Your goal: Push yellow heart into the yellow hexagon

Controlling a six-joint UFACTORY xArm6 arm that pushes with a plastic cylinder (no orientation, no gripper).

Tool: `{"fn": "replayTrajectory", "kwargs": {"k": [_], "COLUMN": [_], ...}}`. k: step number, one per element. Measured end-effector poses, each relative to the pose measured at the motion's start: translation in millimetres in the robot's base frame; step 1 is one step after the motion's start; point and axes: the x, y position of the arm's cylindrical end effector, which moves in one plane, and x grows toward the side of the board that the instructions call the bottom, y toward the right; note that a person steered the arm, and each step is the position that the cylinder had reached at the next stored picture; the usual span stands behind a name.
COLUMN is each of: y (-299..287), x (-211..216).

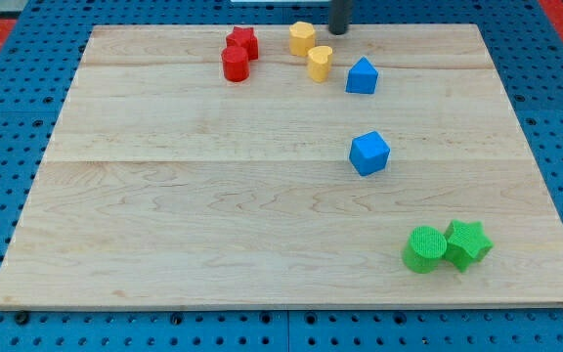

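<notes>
Two yellow blocks sit close together near the view's top centre. The lower-right one looks like the yellow heart (320, 63). The upper-left one looks like the yellow hexagon (302, 38). They are almost touching. My tip (338, 32) is at the board's top edge, just right of the hexagon and above-right of the heart, with a small gap to both.
A red star (244, 41) and a red cylinder (235, 65) sit left of the yellow blocks. A blue block (362, 76) lies just right of the heart, and a blue cube (369, 153) lies lower. A green cylinder (423, 248) and a green star (468, 243) are at the bottom right.
</notes>
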Motion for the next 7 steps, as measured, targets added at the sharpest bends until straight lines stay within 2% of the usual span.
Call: {"fn": "replayTrajectory", "kwargs": {"k": [1,2,3,4,5,7], "y": [-58,-65,1,64,74,-29], "x": [14,18,15,51,71,76]}}
